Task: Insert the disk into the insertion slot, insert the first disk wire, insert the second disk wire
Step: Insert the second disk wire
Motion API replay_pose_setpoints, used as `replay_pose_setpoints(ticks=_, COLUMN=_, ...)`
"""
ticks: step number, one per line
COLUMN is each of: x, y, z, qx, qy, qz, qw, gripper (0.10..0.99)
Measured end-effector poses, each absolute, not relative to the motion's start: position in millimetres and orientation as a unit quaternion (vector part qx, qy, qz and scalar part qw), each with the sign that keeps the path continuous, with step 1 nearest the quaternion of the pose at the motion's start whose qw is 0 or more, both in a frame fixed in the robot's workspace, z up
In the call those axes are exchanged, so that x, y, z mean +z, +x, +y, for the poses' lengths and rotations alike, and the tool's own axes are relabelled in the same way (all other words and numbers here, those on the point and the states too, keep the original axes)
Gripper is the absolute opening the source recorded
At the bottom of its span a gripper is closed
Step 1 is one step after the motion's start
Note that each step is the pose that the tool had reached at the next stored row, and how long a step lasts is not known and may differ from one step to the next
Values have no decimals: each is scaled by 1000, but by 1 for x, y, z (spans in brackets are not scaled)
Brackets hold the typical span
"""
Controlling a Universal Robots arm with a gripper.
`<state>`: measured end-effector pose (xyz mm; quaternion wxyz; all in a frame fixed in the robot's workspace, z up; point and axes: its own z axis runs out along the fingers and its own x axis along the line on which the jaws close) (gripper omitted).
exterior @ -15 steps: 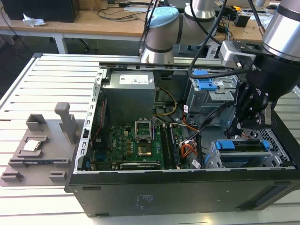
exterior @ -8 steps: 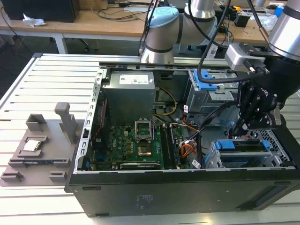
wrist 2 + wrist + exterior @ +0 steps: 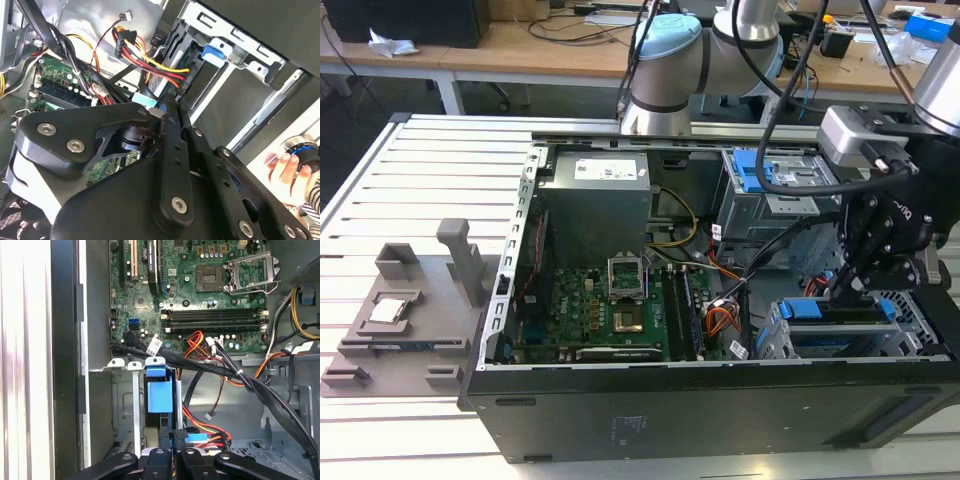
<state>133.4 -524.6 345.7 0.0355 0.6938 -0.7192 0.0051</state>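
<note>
The disk [image 3: 840, 338], blue-framed, already sits in the insertion slot [image 3: 775, 345] at the lower right of the exterior view. The tool [image 3: 847, 290] hangs just above its back edge; whether it grips a wire I cannot tell, and wiring looks unfinished

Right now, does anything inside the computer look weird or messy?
Yes. The processor socket on the motherboard sits empty with its metal frame flipped open, and a small white plug dangles unconnected on thin wires nearby.
</note>
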Motion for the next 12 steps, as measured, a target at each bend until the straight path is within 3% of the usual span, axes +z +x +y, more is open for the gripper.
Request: replay_pose_setpoints(ticks=12, x=341, y=138, z=-525, qx=5, qy=694, qz=-719, qw=36, gripper=145)
